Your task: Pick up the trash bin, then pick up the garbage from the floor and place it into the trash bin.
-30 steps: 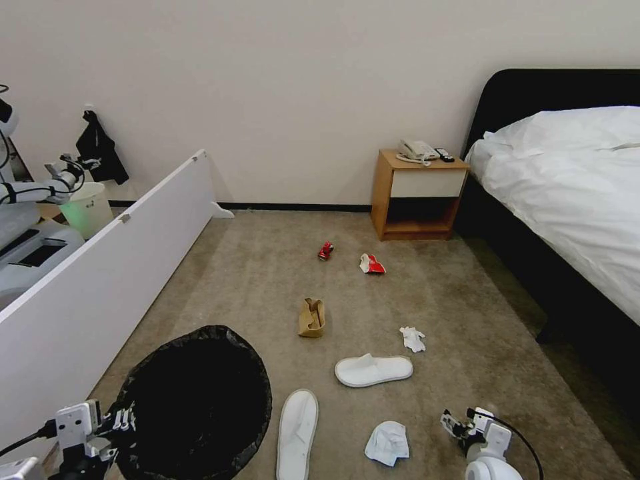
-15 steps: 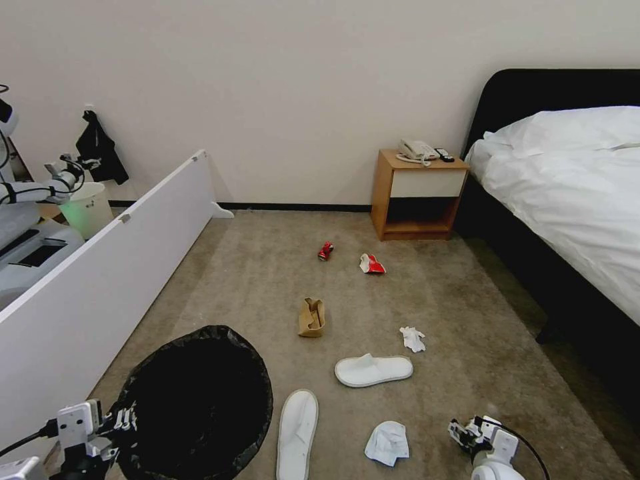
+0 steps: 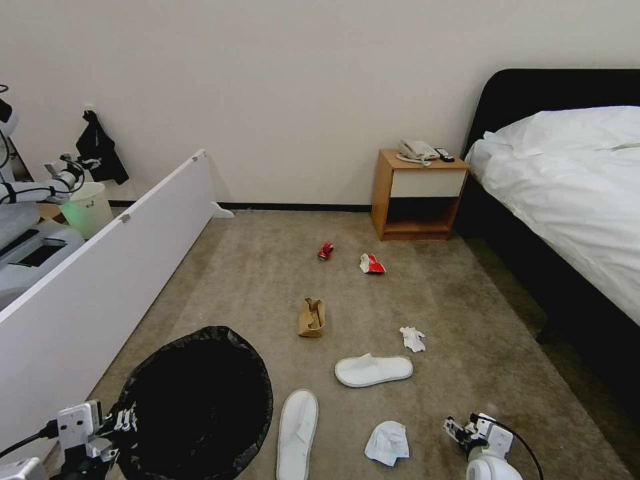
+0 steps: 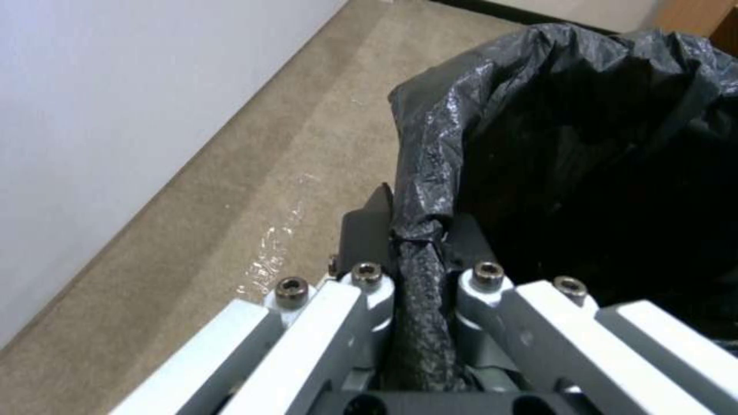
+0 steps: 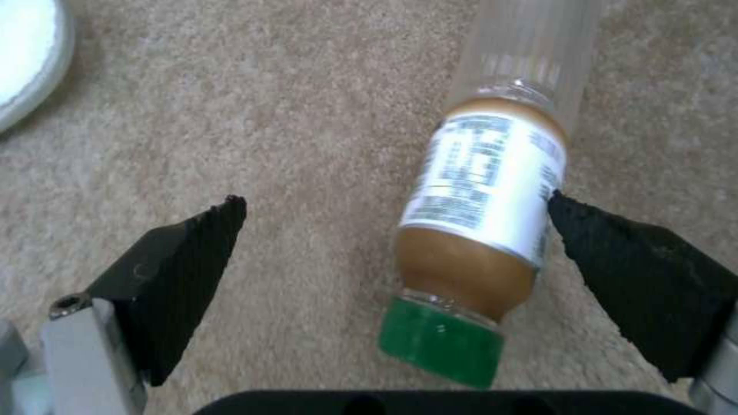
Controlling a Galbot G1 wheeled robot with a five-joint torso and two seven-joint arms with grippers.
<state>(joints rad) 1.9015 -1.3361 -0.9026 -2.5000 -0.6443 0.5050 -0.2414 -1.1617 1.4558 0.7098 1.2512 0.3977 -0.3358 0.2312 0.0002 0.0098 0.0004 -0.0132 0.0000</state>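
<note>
The trash bin (image 3: 200,400), lined with a crinkly black bag, stands at the lower left of the floor (image 3: 267,280). My left gripper (image 3: 119,425) is shut on its rim; the left wrist view shows the fingers (image 4: 361,230) pinching the bag's folded edge (image 4: 419,253). My right gripper (image 3: 459,430) hangs open low over the carpet. In the right wrist view a small bottle (image 5: 484,190) with a green cap lies between the fingers of the right gripper (image 5: 396,207), against one pad (image 5: 615,253). Two slippers (image 3: 373,369) (image 3: 297,433), tissues (image 3: 387,442) (image 3: 413,339), a paper bag (image 3: 311,317), a red can (image 3: 325,251) and a wrapper (image 3: 371,264) lie scattered.
A long white panel (image 3: 100,280) runs along the left. Behind it stand an unlined white bucket (image 3: 87,208) and another robot's arm (image 3: 40,190). A wooden nightstand (image 3: 417,197) stands at the back wall, and the bed (image 3: 573,200) takes up the right side.
My right gripper shifted a little right and lower, then back slightly left. The left gripper and the bin have not moved.
</note>
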